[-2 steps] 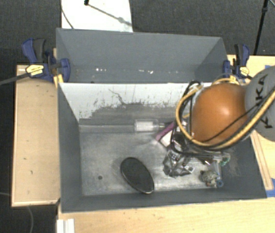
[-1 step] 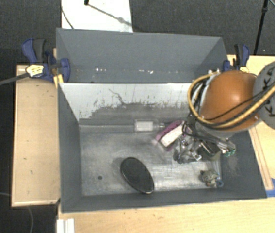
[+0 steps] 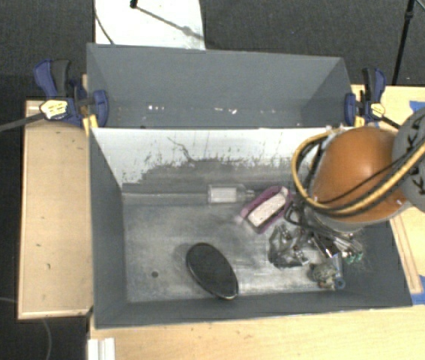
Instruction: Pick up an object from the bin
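Jaws sit low in the bin (image 3: 152,216), just beside a purple-and-white packet (image 3: 264,207); wide or narrow, I cannot tell. Nothing appears lifted, so grasping and raising remain, I judge.

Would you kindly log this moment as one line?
gripper: low, right side of bin | nearest: purple-and-white object | black oval object: front centre, apart

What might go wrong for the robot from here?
The gripper sits low near the bin wall and might scrape it. The pink-and-white piece lies close beside it and may get knocked aside. The black oval lies apart from it, so it may come up with nothing.
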